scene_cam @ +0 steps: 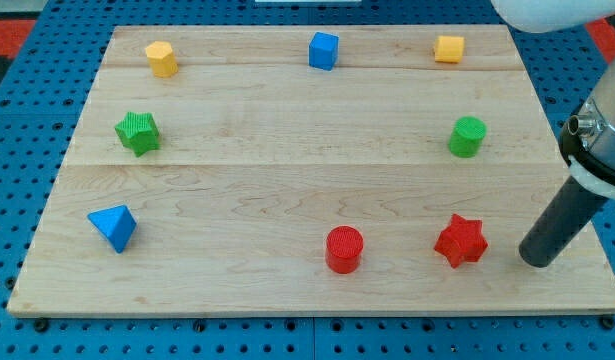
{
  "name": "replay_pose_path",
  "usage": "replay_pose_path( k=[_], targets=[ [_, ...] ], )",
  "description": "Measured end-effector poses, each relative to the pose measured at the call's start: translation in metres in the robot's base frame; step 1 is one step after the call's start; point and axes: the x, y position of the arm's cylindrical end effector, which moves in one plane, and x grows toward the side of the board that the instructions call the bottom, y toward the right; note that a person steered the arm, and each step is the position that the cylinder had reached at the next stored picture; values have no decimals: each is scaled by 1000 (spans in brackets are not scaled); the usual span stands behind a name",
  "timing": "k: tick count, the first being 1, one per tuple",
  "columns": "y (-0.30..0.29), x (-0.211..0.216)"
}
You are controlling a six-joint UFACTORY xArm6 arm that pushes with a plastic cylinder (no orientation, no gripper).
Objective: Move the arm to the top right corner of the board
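My tip (pixel 535 262) rests on the wooden board (pixel 287 150) near its bottom right corner, just right of the red star (pixel 460 241). The rod rises up to the view's right. The board's top right corner lies far above the tip, near the yellow cube (pixel 449 49). The green cylinder (pixel 467 137) stands between, up and left of the tip.
A red cylinder (pixel 344 249) sits left of the red star. A blue triangular block (pixel 113 227) lies at the lower left, a green star (pixel 138 133) at the left, a yellow hexagonal block (pixel 161 59) at the top left, a blue cube (pixel 324 50) at the top middle.
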Motion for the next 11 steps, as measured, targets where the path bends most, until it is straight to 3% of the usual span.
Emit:
replay_pose_path(
  k=[4,6,7,8,11],
  targets=[
    [11,0],
    [120,-149],
    [119,-237],
    [119,-282],
    [119,-282]
  ],
)
